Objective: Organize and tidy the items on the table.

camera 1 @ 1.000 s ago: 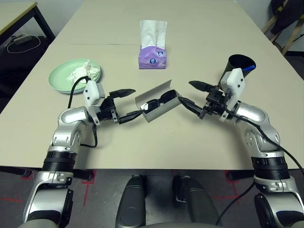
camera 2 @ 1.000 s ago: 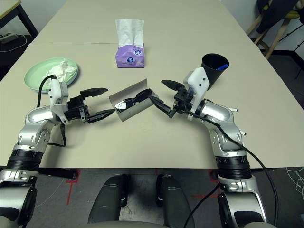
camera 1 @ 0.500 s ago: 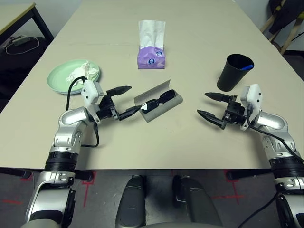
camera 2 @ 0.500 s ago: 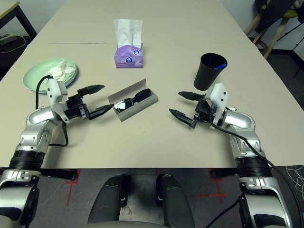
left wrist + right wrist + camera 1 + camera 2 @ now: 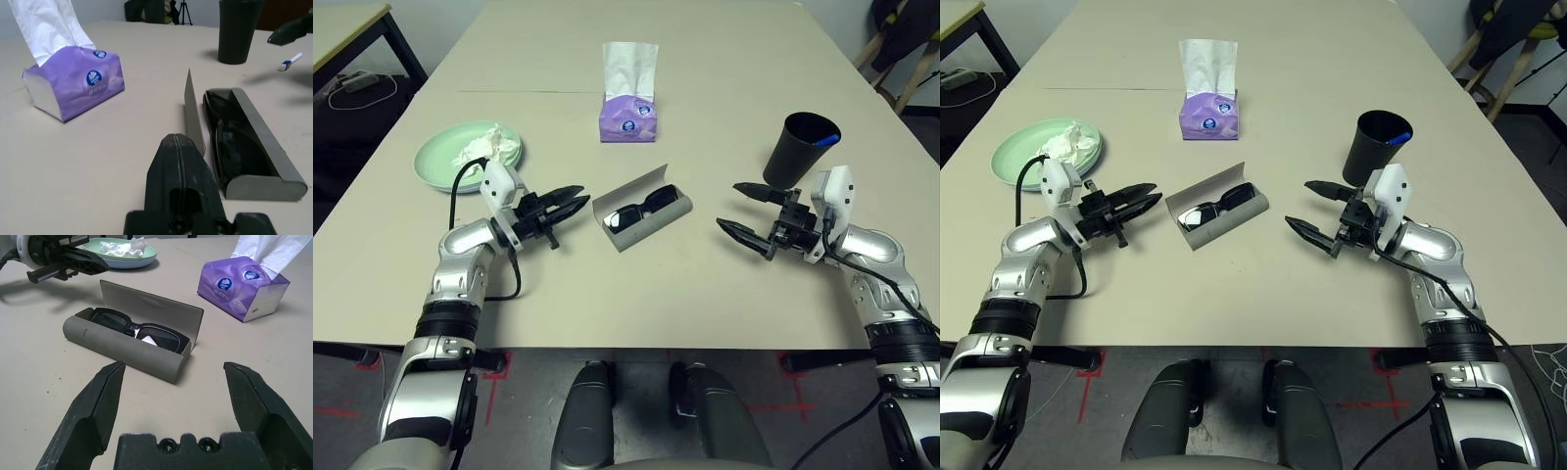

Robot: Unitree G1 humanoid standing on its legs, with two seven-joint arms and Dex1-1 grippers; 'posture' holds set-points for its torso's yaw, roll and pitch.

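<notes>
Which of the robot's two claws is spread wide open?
The right gripper, beside the black cup: its fingers are splayed apart. The left gripper has its fingers pressed together.

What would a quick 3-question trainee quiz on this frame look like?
1. True or false: the black sunglasses lie inside the open grey glasses case.
2. Which end effector is open: A) left, B) right?
3. Fill in: the crumpled white tissue lies on the pale green ____.

Key: 1 true; 2 B, wide apart, while the left's fingers are together; 3 plate.
</notes>
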